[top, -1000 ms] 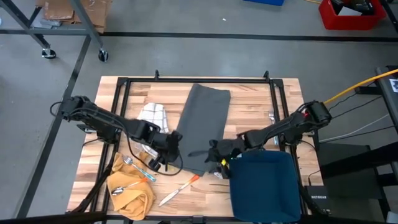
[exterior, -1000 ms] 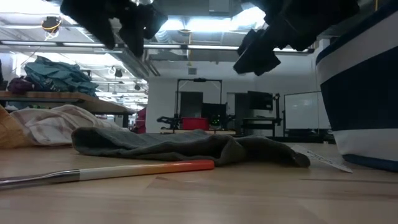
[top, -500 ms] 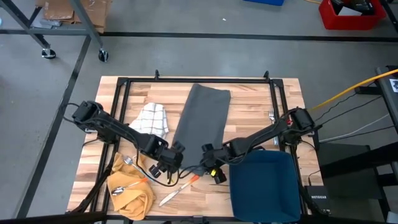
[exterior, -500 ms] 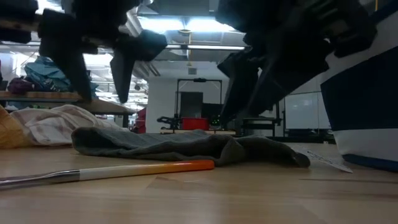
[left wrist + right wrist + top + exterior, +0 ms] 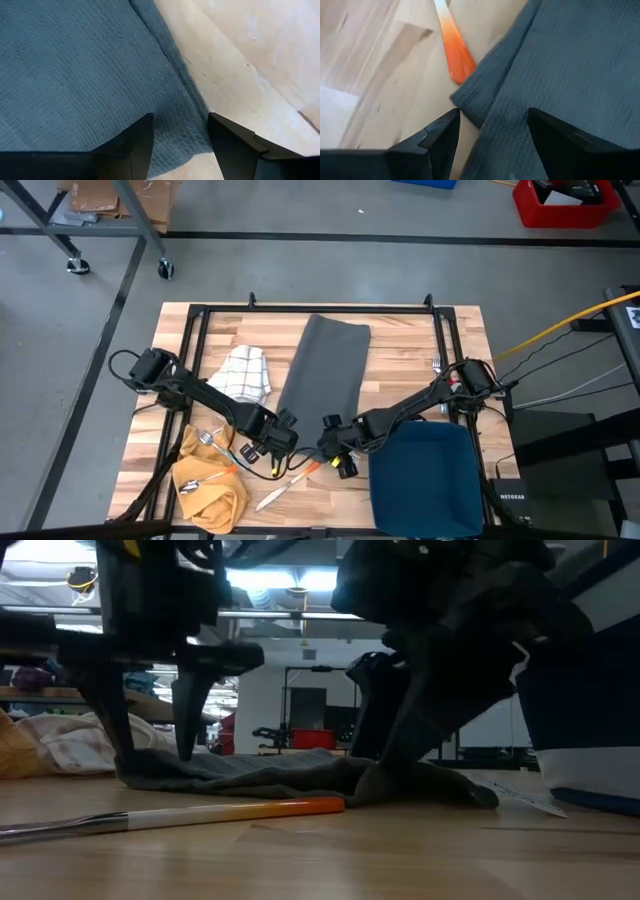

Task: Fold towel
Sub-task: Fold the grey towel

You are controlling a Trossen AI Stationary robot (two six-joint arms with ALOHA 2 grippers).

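The grey towel (image 5: pixel 325 375) lies flat as a long strip from the table's far middle to its near middle, its near end (image 5: pixel 300 778) rumpled on the wood. My left gripper (image 5: pixel 287 434) is open and points down over the towel's near left corner (image 5: pixel 197 137), with one finger over the cloth and one over bare wood. My right gripper (image 5: pixel 331 440) is open over the near right corner (image 5: pixel 467 107), slanting down from the right. In the low view both grippers' fingertips (image 5: pixel 185 745) (image 5: pixel 385 765) reach down to the towel's top. My left gripper has its fingertips at the towel's surface by the near left corner, coming from above; I cannot tell whether they touch it. My right gripper's fingertips stand at the cloth by the near right corner, slanting down; whether they touch cannot be told either.
An orange-handled utensil (image 5: pixel 290 478) lies just nearer than the towel's end. A white checked cloth (image 5: pixel 245 372) lies left of the towel. At the near left is a yellow cloth (image 5: pixel 208 488) with cutlery, and at the near right a dark blue bag (image 5: pixel 425 480). Black frame rails (image 5: pixel 320 308) border the table.
Both grippers have come down and toward the table's near edge, tipping more steeply downward, until they stand at the towel's near corners. Their fingers have stayed open. The towel has not moved.
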